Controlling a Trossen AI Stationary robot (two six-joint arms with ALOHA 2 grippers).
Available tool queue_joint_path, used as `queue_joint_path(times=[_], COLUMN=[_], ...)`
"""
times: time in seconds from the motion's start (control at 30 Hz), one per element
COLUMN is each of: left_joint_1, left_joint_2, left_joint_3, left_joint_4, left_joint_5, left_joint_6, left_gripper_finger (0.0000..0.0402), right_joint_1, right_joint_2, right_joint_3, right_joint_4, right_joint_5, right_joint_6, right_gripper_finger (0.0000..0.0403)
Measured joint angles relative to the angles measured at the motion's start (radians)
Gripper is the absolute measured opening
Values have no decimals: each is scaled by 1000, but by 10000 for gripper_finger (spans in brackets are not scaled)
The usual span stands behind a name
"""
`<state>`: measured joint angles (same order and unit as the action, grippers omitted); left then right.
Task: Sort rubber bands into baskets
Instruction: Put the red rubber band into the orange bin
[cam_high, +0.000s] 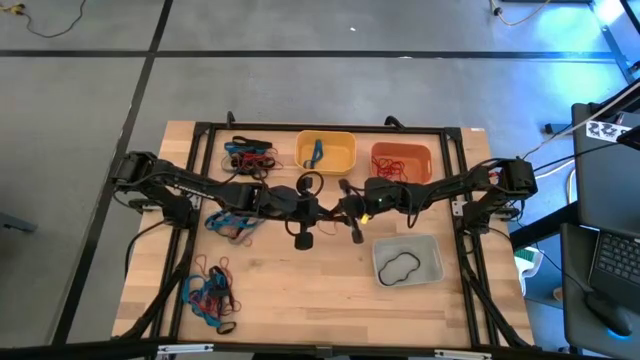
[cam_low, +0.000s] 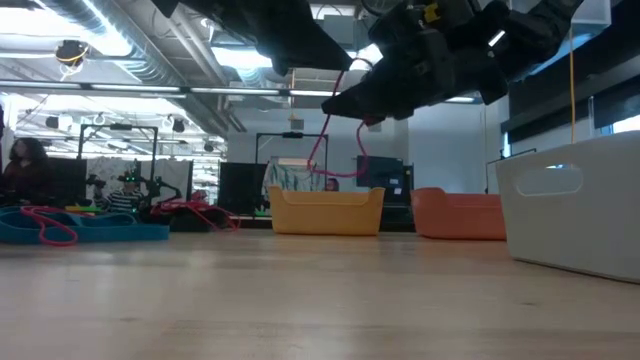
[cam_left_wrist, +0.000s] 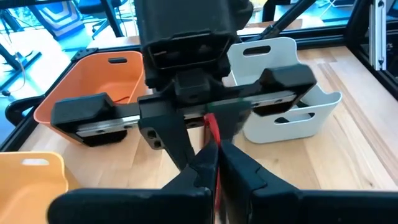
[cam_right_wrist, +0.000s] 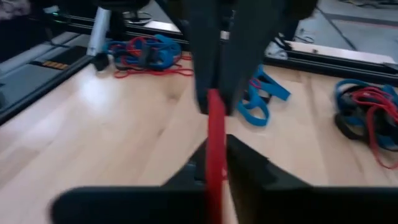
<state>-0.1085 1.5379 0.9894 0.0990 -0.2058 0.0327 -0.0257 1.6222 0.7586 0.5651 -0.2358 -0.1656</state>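
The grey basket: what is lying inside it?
The grey basket holds one black rubber band, lying as a loop on its floor. From above, nothing covers it, and nothing else shows inside.

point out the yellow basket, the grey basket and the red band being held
yellow basket (cam_high: 341, 158): high view, floor beside the blue band inside
grey basket (cam_high: 431, 247): high view, right rim
red band (cam_right_wrist: 215, 146): right wrist view, stretched middle

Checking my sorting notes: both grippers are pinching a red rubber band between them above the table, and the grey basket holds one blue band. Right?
Not quite. The band in the grey basket is black, not blue; the high view shows it. The rest holds: the left gripper and right gripper are both shut on the red rubber band above the table.
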Motion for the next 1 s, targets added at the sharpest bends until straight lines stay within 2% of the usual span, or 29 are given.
queue_joint_path(times=[0.27,0.53,0.73,0.9,1.0], left_joint_1=[3,13,11,-2,-7], left_joint_2=[0,-22,-92,-95,-89], left_joint_3=[0,-1,-1,-2,-26], left_joint_4=[-2,-50,-197,-316,-322], left_joint_5=[7,26,16,13,12], left_joint_6=[-36,-18,-61,-111,-140], left_gripper_finger=[22,123,165,168,168], right_joint_1=[0,0,0,0,-1], right_joint_2=[0,-19,-133,-263,-341], right_joint_3=[0,-1,-1,-1,-1], right_joint_4=[1,-49,-197,-345,-433], right_joint_5=[23,115,224,328,414], right_joint_6=[0,-18,-49,-51,-60], right_gripper_finger=[10,14,3,4,2])
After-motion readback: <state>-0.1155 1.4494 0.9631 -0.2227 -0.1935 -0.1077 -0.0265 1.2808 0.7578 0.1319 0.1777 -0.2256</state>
